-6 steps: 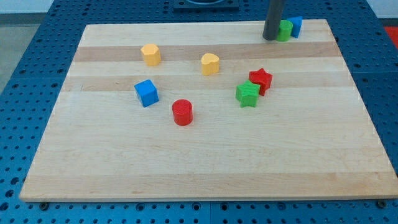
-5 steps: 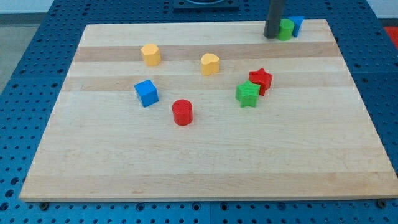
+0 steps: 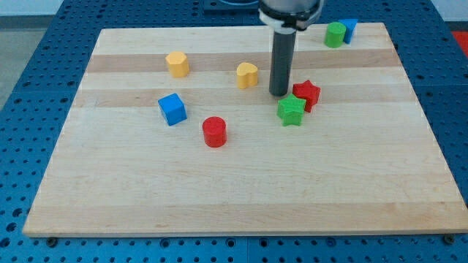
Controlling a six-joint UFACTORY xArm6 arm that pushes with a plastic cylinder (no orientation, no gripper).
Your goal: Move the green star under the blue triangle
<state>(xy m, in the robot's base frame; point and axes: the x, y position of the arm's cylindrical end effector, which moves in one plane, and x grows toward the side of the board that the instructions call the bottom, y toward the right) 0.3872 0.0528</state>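
The green star lies right of the board's middle, touching the red star up and to its right. The blue triangle sits at the top right corner of the board, with a green block touching its left side. My tip rests on the board just above and left of the green star, close to the red star's left side. It does not clearly touch either star.
A yellow block lies left of my tip. Another yellow block sits further left. A blue cube and a red cylinder lie left of the middle. The wooden board rests on a blue pegboard table.
My tip has moved from beside the green block at the top right down and left to just above the green star. No block has moved.
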